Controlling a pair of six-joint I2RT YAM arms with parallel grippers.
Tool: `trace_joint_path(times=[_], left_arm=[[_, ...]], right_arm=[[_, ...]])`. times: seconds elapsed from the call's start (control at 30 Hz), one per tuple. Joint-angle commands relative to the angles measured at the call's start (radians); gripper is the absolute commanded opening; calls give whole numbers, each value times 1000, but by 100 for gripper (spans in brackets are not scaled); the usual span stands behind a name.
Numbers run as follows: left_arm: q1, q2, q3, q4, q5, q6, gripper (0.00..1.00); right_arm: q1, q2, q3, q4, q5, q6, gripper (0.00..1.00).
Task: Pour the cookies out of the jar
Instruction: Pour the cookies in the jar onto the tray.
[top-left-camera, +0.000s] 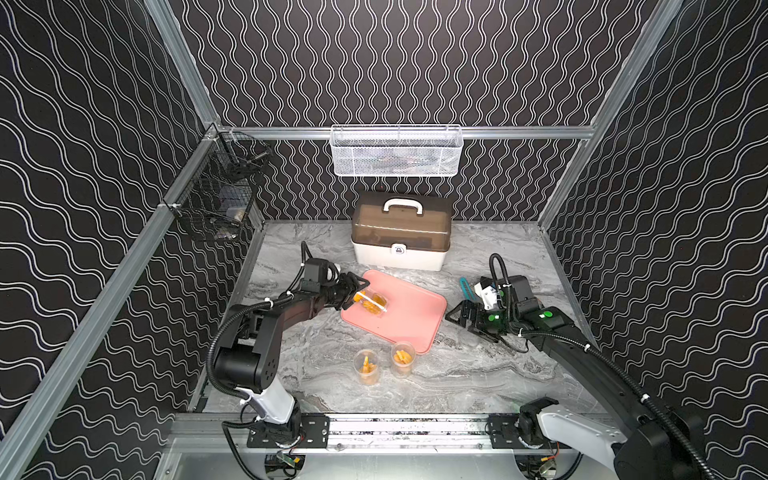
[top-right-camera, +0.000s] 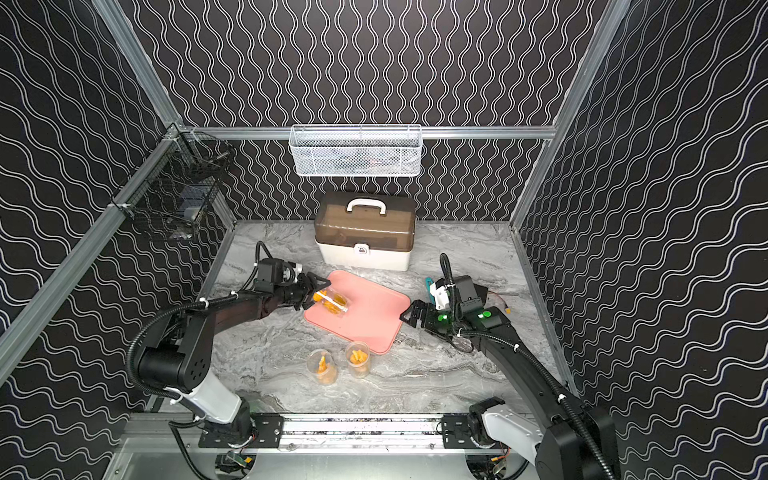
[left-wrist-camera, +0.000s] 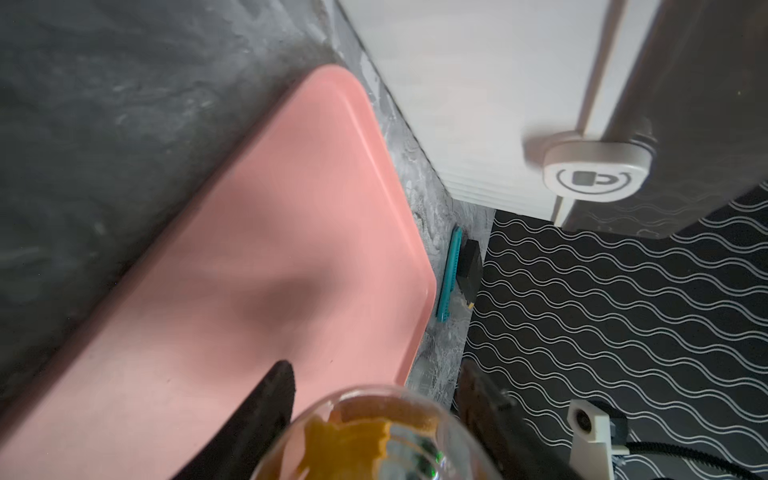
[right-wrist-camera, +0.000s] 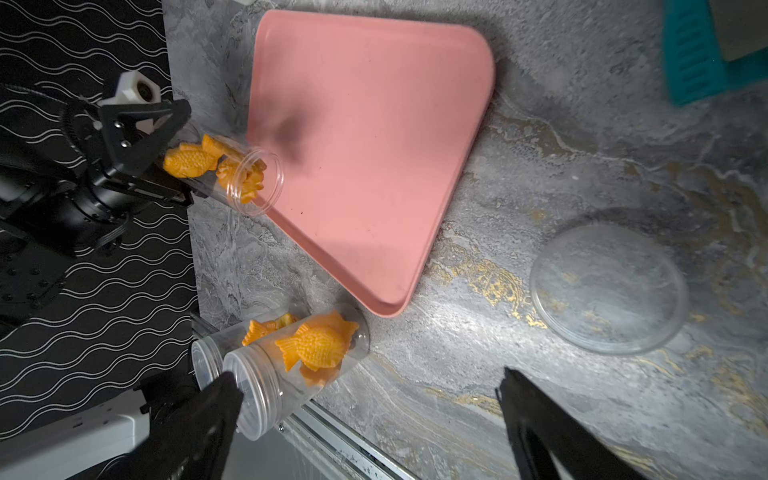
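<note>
Presently found left hand (top-left-camera: 353, 294) pinching clear jar (right-wrist-camera: 257, 183) by its base, mouth tipped over pink tray (right-wrist-camera: 374, 145) to spill fish-shaped cookies (right-wrist-camera: 189, 163), none out yet; right hand (top-left-camera: 457, 312) spread, parked beside tray.

We find the tray (top-left-camera: 409, 316) bare across its middle, open from above; a storage box (top-left-camera: 401, 232) blocks the table (top-left-camera: 469, 374) at its back edge, two upright jars (top-left-camera: 368, 368) the tray's front corner.
</note>
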Motion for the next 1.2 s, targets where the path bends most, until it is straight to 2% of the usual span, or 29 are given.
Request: trace_joint_path(times=[0.0,0.07,0.1,0.17,0.2,0.27,0.3,0.37,0.47,0.6,0.7,0.77,0.8,0.87,0.9,0.97,1.0,1.1,1.17], left_arm=[[-4,-2,12,-1,-5,27,51],[-33,-39,76,-183,-96,149,54],[-31,-33,68,-128,-48,109,56],[-7,18,8,95,62,-59,55],[-6,25,8,80,45,-54,54],[-21,-1,63,-112,-37,82,56],[-23,-1,59,-83,-10,71,56],[-6,31,9,83,57,-54,55],[-12,3,64,-117,-36,86,56],[-7,31,67,-80,14,77,56],[-56,-25,153,-319,-154,267,57],[-40,-5,134,-222,-39,197,57],[-29,10,126,-193,-18,165,57],[-37,1,158,-291,-100,239,57],[-37,0,155,-288,-92,236,58],[-19,26,114,-161,5,148,57],[-17,36,100,-132,16,127,57],[-25,25,118,-201,-33,178,57],[-13,40,84,-102,25,100,58]], right_arm=[[1,-3,-7,19,-4,14,100],[1,-1,-6,22,-7,15,100],[2,2,-2,20,-8,14,100],[3,1,-3,25,-8,16,100],[3,1,-5,31,-8,19,100],[4,4,1,26,-10,18,100],[4,3,5,21,-10,17,100],[7,-3,6,19,-6,16,100],[6,-3,6,17,-3,13,100],[7,-7,3,25,-6,17,100],[7,-1,4,25,-7,18,100],[7,0,4,30,-8,22,100],[9,-1,4,34,-8,24,100],[10,4,4,36,-8,24,100],[10,5,7,32,-9,24,100],[12,0,8,30,-6,25,100],[13,-2,6,32,-3,24,100],[12,0,13,18,-1,16,100],[13,0,15,16,-1,16,100]])
